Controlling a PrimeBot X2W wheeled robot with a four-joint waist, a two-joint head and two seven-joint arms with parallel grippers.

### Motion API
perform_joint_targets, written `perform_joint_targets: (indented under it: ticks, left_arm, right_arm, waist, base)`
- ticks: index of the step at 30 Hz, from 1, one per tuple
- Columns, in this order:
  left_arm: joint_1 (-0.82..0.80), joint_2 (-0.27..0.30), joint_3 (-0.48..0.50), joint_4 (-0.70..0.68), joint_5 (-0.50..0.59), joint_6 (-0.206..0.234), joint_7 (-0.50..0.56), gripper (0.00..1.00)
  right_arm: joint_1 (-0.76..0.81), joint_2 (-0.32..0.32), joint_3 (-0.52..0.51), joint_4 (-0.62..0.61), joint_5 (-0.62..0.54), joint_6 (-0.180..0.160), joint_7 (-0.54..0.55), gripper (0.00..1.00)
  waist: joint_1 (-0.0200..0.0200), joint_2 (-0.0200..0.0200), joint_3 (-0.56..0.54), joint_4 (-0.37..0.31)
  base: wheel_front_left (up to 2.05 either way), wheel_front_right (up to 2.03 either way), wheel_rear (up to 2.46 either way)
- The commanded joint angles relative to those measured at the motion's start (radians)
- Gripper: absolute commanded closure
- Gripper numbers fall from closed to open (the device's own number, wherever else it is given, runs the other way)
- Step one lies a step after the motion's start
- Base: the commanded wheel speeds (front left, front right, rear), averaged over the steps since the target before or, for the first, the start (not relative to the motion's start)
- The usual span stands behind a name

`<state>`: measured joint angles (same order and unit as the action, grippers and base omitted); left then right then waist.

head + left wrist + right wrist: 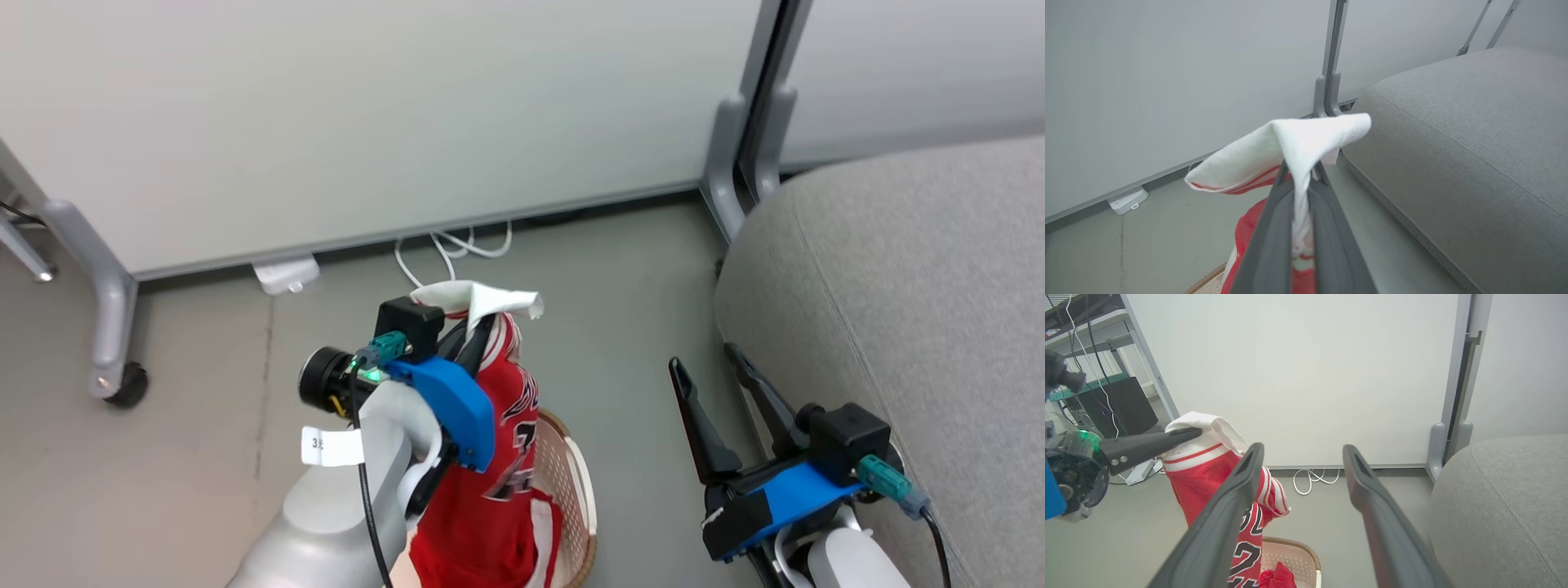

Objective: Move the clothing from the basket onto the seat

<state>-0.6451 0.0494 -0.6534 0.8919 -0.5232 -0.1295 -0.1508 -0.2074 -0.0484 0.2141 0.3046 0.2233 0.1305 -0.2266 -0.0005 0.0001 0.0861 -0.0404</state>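
The left gripper [482,325] pinches shut on the white trim of the red jersey [506,457], which hangs limp over the basket [575,474]. Light, soft cloth, it likely holds best by a bunched edge. The right gripper [704,359] gapes empty beside the seat [898,286]. The jersey's hem and most of the basket are hidden.

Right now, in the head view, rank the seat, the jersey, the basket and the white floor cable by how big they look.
1. seat
2. jersey, though it hangs nearer the camera
3. basket, mostly hidden behind the jersey
4. white cable
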Motion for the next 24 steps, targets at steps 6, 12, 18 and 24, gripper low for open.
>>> perform_joint_targets:
  ticks: [6, 12, 18, 24]
  left_arm:
    - [-0.083, 0.002, -0.095, -0.108, -0.094, -0.001, 0.006, 1.00]
    - [-0.149, 0.001, -0.154, -0.160, -0.154, 0.016, 0.009, 1.00]
    - [-0.185, 0.001, -0.201, -0.170, -0.197, 0.042, -0.005, 1.00]
    - [-0.198, 0.001, -0.243, -0.156, -0.228, 0.053, -0.021, 1.00]
  right_arm:
    - [0.058, -0.004, 0.008, -0.025, 0.010, 0.000, 0.025, 0.00]
    - [0.073, -0.004, 0.015, -0.045, 0.008, 0.000, 0.043, 0.00]
    - [0.074, -0.004, 0.026, -0.055, 0.015, 0.000, 0.053, 0.00]
    - [0.067, -0.004, 0.030, -0.061, 0.007, 0.000, 0.059, 0.00]
  waist:
    - [0.0005, -0.0001, -0.109, 0.056]
    - [0.0005, -0.0001, -0.117, 0.048]
    - [0.0005, -0.0001, -0.117, 0.032]
    - [0.0005, -0.0001, -0.111, 0.024]
  base:
    - [0.00, 0.00, 0.00]
    - [0.00, 0.00, 0.00]
    - [0.00, 0.00, 0.00]
    - [0.00, 0.00, 0.00]
